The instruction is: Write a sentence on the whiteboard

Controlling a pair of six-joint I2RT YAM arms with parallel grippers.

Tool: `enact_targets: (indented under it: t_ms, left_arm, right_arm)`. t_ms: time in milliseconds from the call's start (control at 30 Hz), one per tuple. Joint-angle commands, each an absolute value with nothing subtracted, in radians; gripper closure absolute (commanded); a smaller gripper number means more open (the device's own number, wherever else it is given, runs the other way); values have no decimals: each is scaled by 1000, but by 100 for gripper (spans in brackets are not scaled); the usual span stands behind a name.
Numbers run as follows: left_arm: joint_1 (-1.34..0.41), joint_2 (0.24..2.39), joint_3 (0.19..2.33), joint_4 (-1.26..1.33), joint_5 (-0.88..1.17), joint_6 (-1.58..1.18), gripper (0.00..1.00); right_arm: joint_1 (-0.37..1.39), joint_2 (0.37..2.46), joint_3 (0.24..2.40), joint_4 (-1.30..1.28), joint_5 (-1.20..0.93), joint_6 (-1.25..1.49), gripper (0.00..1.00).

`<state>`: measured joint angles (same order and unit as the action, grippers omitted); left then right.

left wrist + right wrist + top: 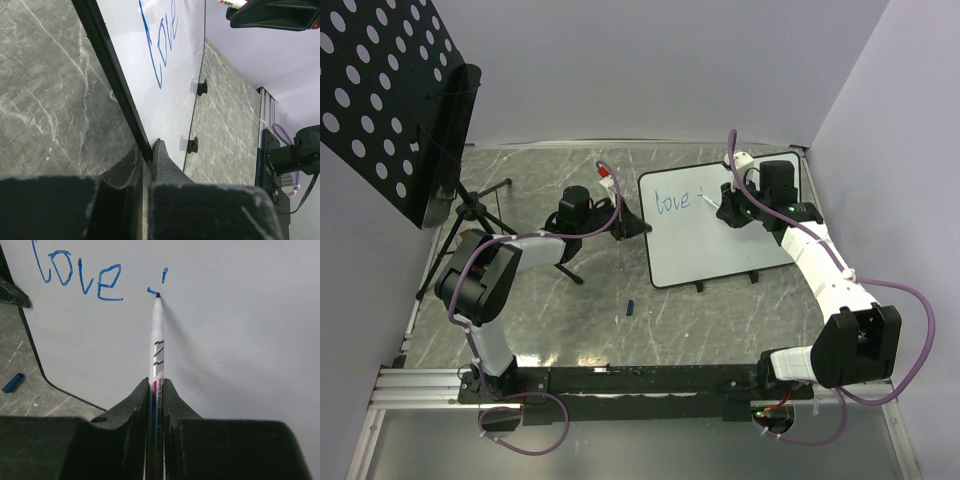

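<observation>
**Figure. Writing under way, one word done.** The whiteboard [720, 245] stands at a slant on the table [560, 320] at the 1 o'clock side of the top view, nearer the right arm. The sentence [80, 280] so far reads "love" along the board's far edge, followed by a dot and a short stroke that appear to begin the next word.

**Right arm.** The right gripper [156, 385] has its fingers closed narrowly on the barrel of a marker [157, 340]. In the wrist view the marker's long axis runs from 6 to 12 o'clock, straight out from the fingers. Its tip touches the board at the end of the short stroke, with the dot just beyond at 12 to 1 o'clock.

**Left arm.** The left gripper [146, 150] pinches the board's black rim between nearly closed fingers at the 9 o'clock edge, apparently steadying it.

**Governing relation.** The line of writing runs from 9 toward 3 o'clock, across the marker's axis. "love" sits at 10 o'clock of the tip, and bare board lies at 3 o'clock. The words left to write probably call for sideways travel toward 3 o'clock, with the tip held on the surface.

**Other items.** A blue cap [630, 307] lies on the table at 7 o'clock of the board, apart from both grippers.
</observation>
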<state>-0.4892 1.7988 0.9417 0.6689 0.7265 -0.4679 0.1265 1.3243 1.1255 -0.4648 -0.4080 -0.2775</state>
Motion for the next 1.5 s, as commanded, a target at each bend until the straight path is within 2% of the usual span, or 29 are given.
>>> enact_targets:
  t_ms: [0, 867, 1467]
  left_arm:
    - [-505, 1782, 942, 675, 721, -330, 99]
    - [-505, 1787, 945, 675, 721, -330, 99]
    - [-505, 1789, 943, 678, 723, -333, 99]
  right_arm:
    - [118, 1298, 1138, -462, -397, -284, 100]
    - [121, 1264, 1075, -509, -430, -316, 100]
    - [115, 1279, 1221, -505, -408, -287, 100]
